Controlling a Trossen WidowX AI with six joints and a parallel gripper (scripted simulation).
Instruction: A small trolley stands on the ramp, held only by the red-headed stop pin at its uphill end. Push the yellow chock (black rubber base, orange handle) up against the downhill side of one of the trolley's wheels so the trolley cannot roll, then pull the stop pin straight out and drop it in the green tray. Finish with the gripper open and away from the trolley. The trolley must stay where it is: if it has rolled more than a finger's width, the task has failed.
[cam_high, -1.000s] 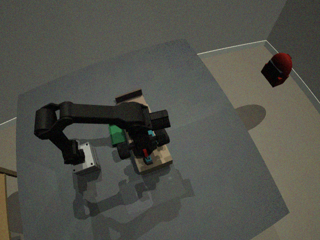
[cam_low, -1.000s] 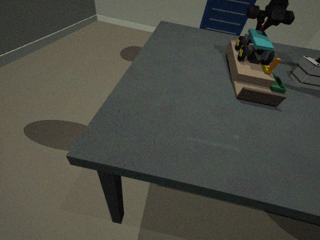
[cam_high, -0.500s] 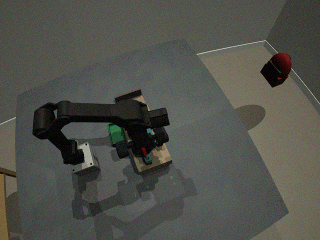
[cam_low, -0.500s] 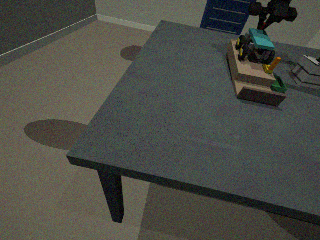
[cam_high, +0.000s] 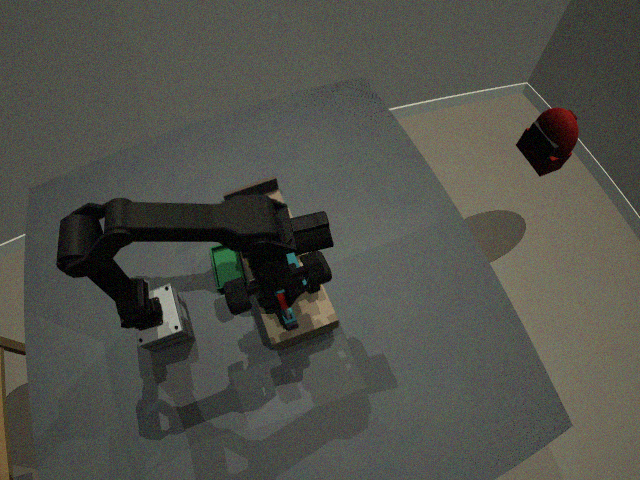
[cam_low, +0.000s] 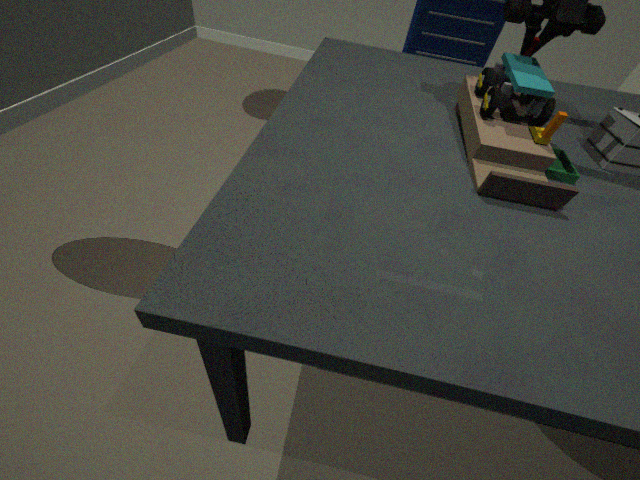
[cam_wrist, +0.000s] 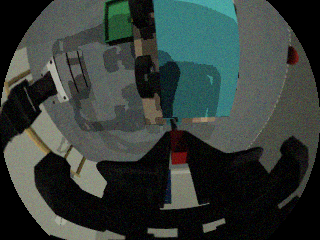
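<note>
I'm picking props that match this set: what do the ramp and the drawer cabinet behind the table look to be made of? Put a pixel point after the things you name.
The ramp (cam_high: 323, 310) (cam_low: 509, 145): probably wood with a matt finish, judging by its plain tan faces. The drawer cabinet (cam_low: 439, 33): perhaps painted metal or board, smooth blue, with pale bar handles that could be metal.
</note>
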